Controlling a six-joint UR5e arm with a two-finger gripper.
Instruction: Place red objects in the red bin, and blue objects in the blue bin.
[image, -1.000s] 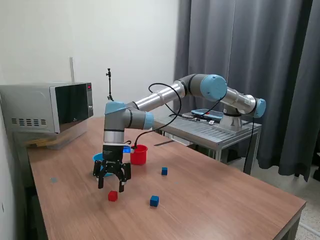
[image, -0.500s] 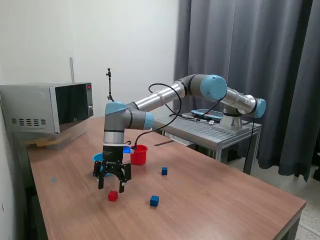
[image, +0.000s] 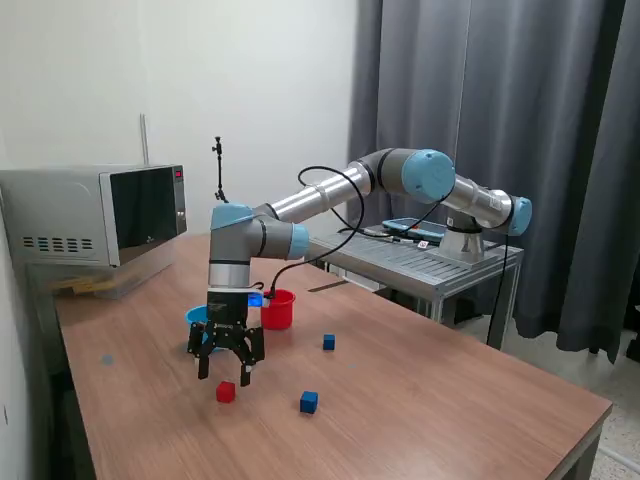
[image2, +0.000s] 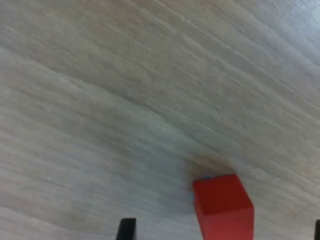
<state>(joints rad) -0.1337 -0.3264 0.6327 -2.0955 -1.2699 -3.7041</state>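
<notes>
Gripper: black two-finger gripper (image: 224, 372) hangs pointing down over the brown wood-grain table (image: 440, 400); jaws are spread wide and hold nothing.
Red cube: one tiny plain red cube (image: 226, 391) sits on the table just below the fingertips; the wrist view shows it (image2: 223, 205) between the two dark fingers (image2: 126, 229), apart from the visible one.
Blue cubes: one tiny dark blue cube (image: 308, 401) lies on the exterior view's right of the red cube; another small dark blue cube (image: 328, 342) lies farther back, near the cups.
Red bin: small round red plastic cup (image: 279, 309) stands upright behind the gripper.
Blue bin: small round light blue plastic cup (image: 199, 318) stands beside the red cup, partly hidden by the gripper.
Microwave: grey microwave oven (image: 95, 214) sits at the table's far corner.
Writing: no readable brand or label on any item.
</notes>
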